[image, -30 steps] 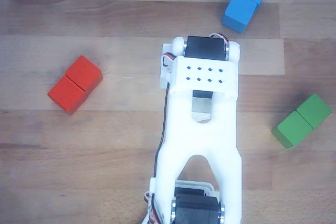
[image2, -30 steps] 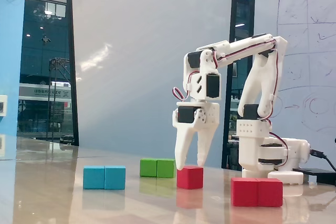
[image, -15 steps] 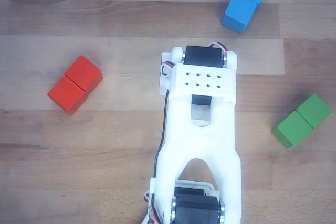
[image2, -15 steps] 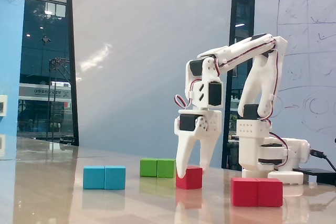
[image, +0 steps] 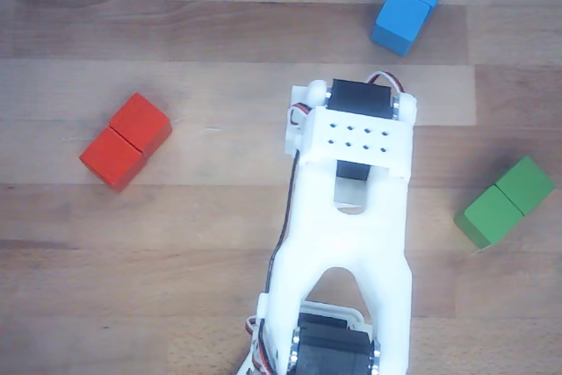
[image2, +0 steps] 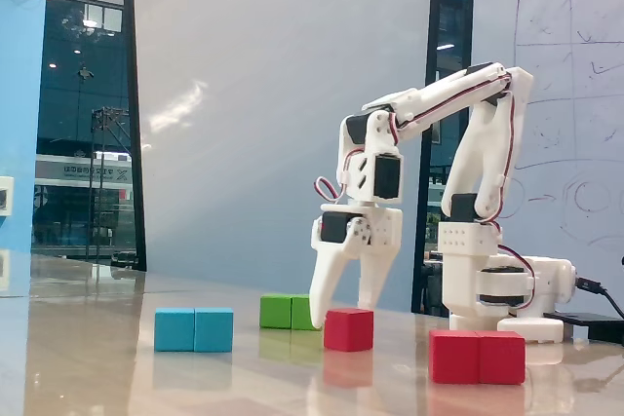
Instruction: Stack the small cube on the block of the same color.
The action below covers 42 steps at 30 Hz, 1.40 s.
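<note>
Two red pieces face you in the fixed view: the block (image2: 478,356) nearest, by the desk's (image2: 117,367) front edge, then the cube (image2: 349,328) farther in. Your gripper (image2: 343,317) stands over the cube, jaws spread at its sides; whether they touch, you cannot tell.

wall (image2: 273,94): pale, glossy | whiteboard (image2: 565,124): right, sketched | window (image2: 83,104): dark, left | tabletop (image: 219,243): wood planks
</note>
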Motion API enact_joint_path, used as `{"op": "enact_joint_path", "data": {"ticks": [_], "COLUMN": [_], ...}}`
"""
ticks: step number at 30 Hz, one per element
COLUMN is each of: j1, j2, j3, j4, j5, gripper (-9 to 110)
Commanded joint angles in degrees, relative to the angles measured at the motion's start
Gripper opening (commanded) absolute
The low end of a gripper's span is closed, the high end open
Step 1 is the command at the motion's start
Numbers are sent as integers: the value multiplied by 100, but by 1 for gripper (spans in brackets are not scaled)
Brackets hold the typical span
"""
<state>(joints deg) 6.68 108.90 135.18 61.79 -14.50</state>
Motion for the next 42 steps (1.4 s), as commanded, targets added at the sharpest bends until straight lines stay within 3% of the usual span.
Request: {"op": "enact_joint_path", "data": {"ticks": [1, 24, 33, 42], "j1": [123, -149, -123, -97], "j2": [264, 308, 316, 352], "j3": [-44, 457, 457, 457], "j4": [-105, -404, -475, -492], "j5": [-62, -53, -44, 9], "gripper": [25, 24, 12, 11]}}
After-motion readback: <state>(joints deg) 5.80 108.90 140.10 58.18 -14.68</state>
